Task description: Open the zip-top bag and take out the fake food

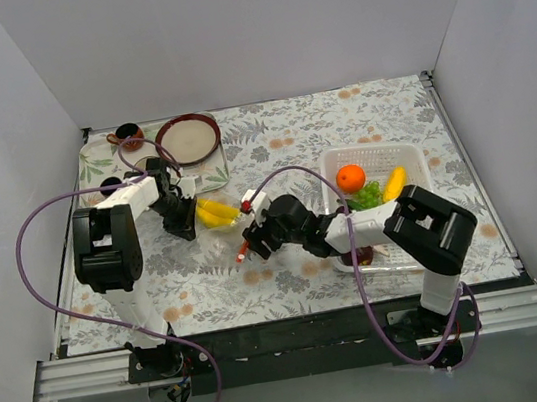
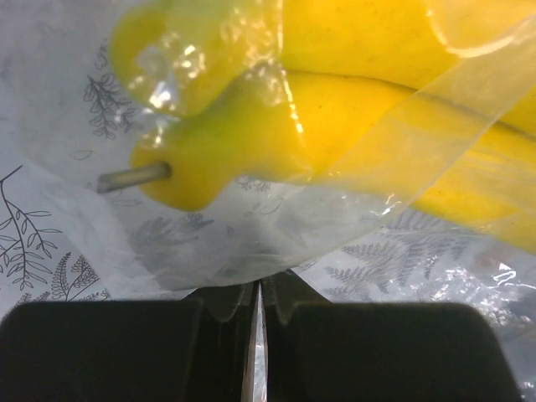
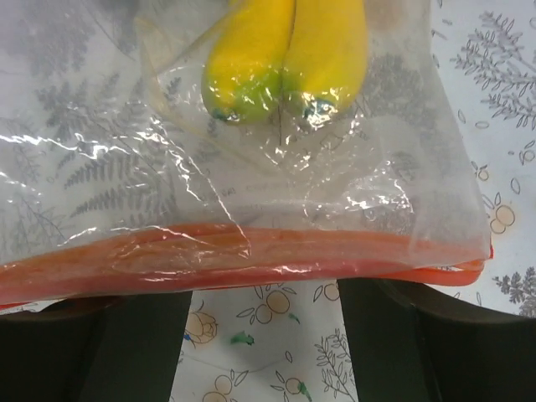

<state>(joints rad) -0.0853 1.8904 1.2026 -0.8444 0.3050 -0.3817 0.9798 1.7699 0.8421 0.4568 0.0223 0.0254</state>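
- Your right claw [image 3: 268, 306] is released: two dark matte fingers [image 3: 126, 347] stand wide apart, with the leaf-print tabletop [image 3: 276, 368] showing between them.
- The orange-red zip strip [image 3: 251, 255] is a flat band running crosswise, just past those fingertips. You cannot tell whether it is sealed.
- The zip-top bag [image 3: 109, 167] is clear, crinkly film with glare creases. It lies on the tabletop mid-scene, between your two claws.
- The bananas [image 3: 285, 59] are inside the bag: smooth, glossy yellow plastic, curved, with green-tinged tips. The left wrist view shows a stubby grey stem.
- Your left claw [image 2: 258, 289] is clenched on a thin flap of the bag's film, its black blocky fingers almost meeting.
- The basket [image 1: 398, 153], white perforated plastic and rectangular, sits to the right of the bag. It holds a round orange [image 1: 350, 178], lumpy green pieces [image 1: 370, 193] and a yellow piece [image 1: 394, 182].
- At far left are a round dark-rimmed bowl [image 1: 187, 138] and a small cup [image 1: 127, 136].
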